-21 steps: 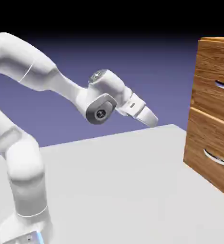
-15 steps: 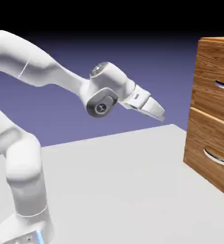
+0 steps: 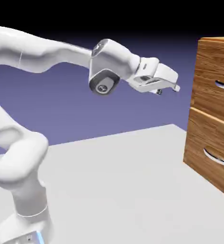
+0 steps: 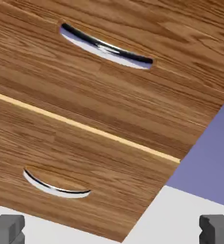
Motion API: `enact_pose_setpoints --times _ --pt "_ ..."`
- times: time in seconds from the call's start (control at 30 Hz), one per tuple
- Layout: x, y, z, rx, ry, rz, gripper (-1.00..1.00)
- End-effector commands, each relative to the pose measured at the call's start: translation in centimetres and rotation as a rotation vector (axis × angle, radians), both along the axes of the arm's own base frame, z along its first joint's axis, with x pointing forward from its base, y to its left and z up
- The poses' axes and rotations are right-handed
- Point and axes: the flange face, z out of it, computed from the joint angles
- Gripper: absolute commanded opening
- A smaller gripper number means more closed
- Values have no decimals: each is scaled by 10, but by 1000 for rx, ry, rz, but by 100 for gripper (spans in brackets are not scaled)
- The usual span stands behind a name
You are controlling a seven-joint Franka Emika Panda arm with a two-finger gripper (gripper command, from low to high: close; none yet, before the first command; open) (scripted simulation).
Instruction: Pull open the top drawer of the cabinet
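- Claw (image 3: 175,88) is wide open, nothing between the tips; in the hand view the grey fingertips (image 4: 7,229) sit far apart at the bottom corners.
- Claw is up off the table (image 3: 114,190), near the cabinet (image 3: 211,114) but not touching it; visible gap in the exterior view.
- Arm (image 3: 52,52) reaches across to the exterior view's right, hand close to level, dipping slightly toward its tip.
- Top drawer (image 3: 209,90) is the upper wood-grain front, above the lower drawer (image 3: 204,147); both closed.
- Top handle (image 4: 104,49), curved silver bar, is in the hand view's upper part, running down to the right. No contact.
- Lower handle (image 4: 56,187), same style, is in the hand view's lower left.
- Pale strip (image 4: 85,127) runs slantwise between the two fronts.
- Cabinet stands on the table at the exterior view's right, partly cut off by the frame.
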Motion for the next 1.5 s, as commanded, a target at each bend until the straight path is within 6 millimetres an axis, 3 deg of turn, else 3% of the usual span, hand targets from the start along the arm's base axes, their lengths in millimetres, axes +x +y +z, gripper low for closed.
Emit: enact_pose_setpoints --times 0.0,0.37,0.73,1.1,1.47 --pt "1 0 4 -19 -8 8 0" --pt "20 8 37 -236 -87 109 0" --pt "57 24 43 -464 -157 225 0" --pt "110 37 22 -688 -228 337 0" --pt "173 37 -23 -895 -305 414 0"
